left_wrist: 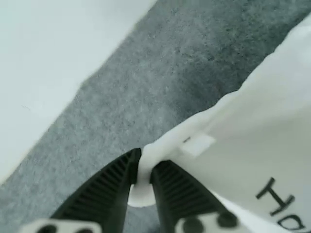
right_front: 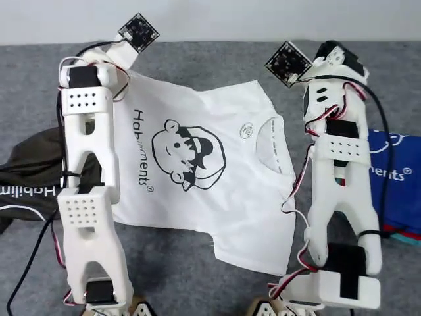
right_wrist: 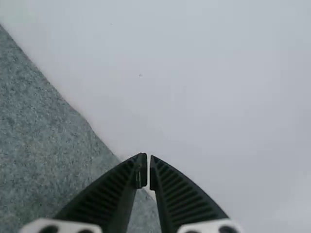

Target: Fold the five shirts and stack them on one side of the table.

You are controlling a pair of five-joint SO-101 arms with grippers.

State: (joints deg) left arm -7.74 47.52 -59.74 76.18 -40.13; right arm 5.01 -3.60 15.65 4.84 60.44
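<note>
The high view looks steeply down from above onto the grey table (right_front: 171, 276), taking in both arms and the whole white shirt (right_front: 243, 191) between them. The left wrist view sits close behind the left gripper (left_wrist: 141, 177), facing along its fingers at an edge of that same shirt, the table's far edge and the pale surface (left_wrist: 48, 48) beyond. The right wrist view, equally close behind the right gripper (right_wrist: 144, 172), faces that far edge and pale surface too.

Two white printed arms (right_front: 89, 197), perforated panels (right_front: 85, 100), black servos (right_front: 82, 77), red-white-black cables (right_front: 304, 172), ribbed black fingers (left_wrist: 104, 189), square black wrist cameras (right_front: 138, 31)
</note>
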